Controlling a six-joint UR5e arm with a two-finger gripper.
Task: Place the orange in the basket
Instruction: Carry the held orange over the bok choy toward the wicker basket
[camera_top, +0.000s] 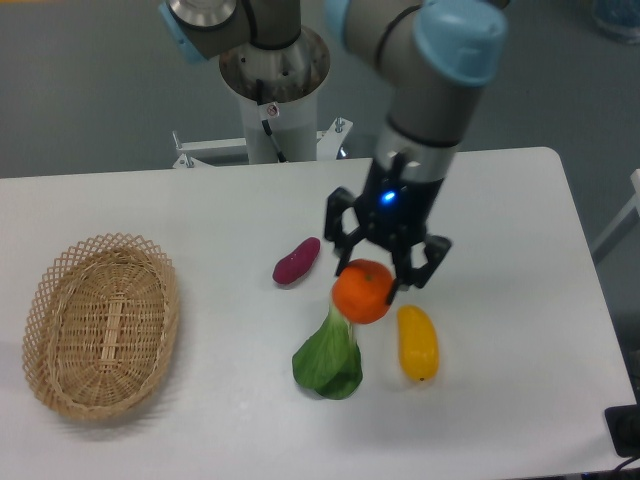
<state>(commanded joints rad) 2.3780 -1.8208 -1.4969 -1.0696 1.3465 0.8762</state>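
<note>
The orange (362, 292) is a small round bright-orange fruit near the middle of the white table. My gripper (368, 283) is over it with its black fingers on both sides, shut on the orange. The orange hangs well above the table. The basket (100, 325) is an oval tan wicker basket with a lattice rim at the table's left side, far from the gripper, and nothing lies in it.
A green leafy vegetable (328, 360) lies just below the orange. A yellow elongated fruit (417, 343) lies to its lower right. A purple sweet potato (296, 261) lies to its left. The arm's base post (273, 90) stands at the back.
</note>
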